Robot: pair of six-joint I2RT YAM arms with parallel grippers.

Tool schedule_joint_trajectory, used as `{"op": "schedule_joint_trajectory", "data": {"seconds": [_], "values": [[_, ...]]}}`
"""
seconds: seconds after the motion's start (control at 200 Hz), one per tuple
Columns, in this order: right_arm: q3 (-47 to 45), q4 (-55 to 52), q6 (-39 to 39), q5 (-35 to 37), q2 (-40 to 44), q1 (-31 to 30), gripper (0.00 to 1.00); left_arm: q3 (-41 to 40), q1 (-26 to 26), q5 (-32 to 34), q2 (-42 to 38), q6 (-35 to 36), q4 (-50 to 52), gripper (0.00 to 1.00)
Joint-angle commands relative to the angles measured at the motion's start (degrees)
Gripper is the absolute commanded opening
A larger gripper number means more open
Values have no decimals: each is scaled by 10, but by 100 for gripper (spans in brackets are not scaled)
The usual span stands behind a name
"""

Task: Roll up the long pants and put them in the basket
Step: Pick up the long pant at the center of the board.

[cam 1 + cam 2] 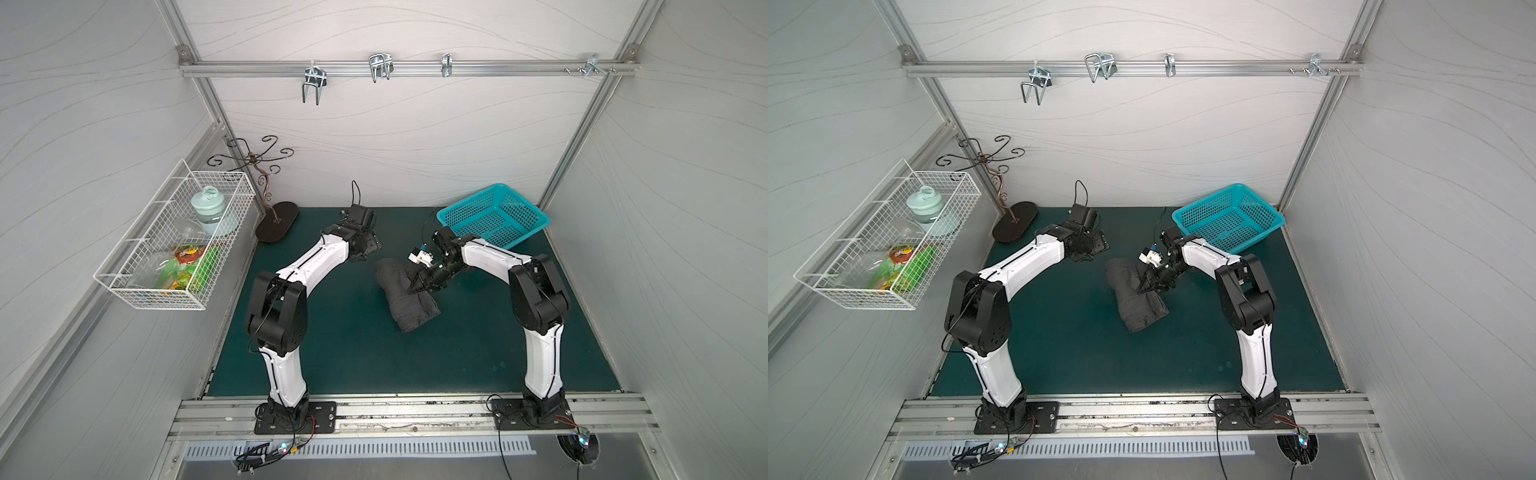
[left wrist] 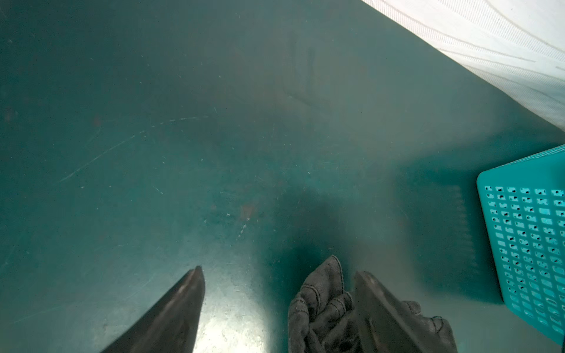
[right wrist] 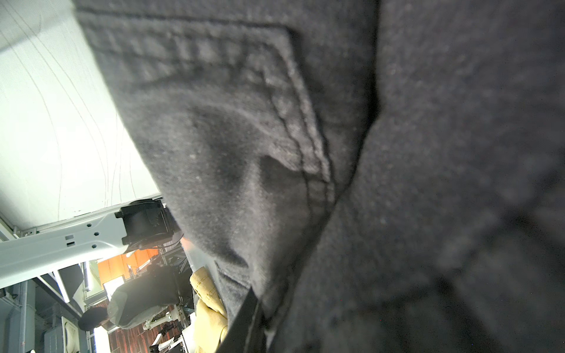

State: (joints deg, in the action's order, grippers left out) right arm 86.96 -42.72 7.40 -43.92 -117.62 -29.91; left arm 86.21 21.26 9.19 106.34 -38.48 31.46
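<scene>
Your right gripper [image 1: 414, 289] clamps the long pants [image 1: 411, 311] (a rolled bundle). Your left gripper [image 2: 279, 272] stands open, cloth just beyond one finger.

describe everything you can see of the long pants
The long pants are dark charcoal-grey, denim-like cloth with double-stitched seams, bundled into a thick, loose roll. It lies slantwise on the green mat near mid-table, nearer the arms' bases than the teal basket is. The right claw is clamped on the roll's middle. The open left claw sits at its far end, nothing between its fingers.
</scene>
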Motion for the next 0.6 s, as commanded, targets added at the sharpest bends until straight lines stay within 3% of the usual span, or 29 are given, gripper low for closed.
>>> {"op": "schedule_joint_trajectory", "data": {"seconds": [0.0, 0.195, 0.365, 0.505, 0.595], "values": [[13, -13, 1, -37, 48, 9, 0, 2, -2, -13, 16, -5, -23, 81], [23, -32, 0, -27, 106, 55, 0, 14, -7, -51, 38, -4, -57, 81], [24, -49, -2, 0, 175, 115, 0, 6, -21, -137, 48, -37, -155, 81], [10, -30, 13, 40, 234, 168, 0, -4, -25, -267, 91, -130, -309, 80], [-25, 11, 36, 64, 270, 199, 0, -2, -17, -354, 152, -241, -464, 66]]}}
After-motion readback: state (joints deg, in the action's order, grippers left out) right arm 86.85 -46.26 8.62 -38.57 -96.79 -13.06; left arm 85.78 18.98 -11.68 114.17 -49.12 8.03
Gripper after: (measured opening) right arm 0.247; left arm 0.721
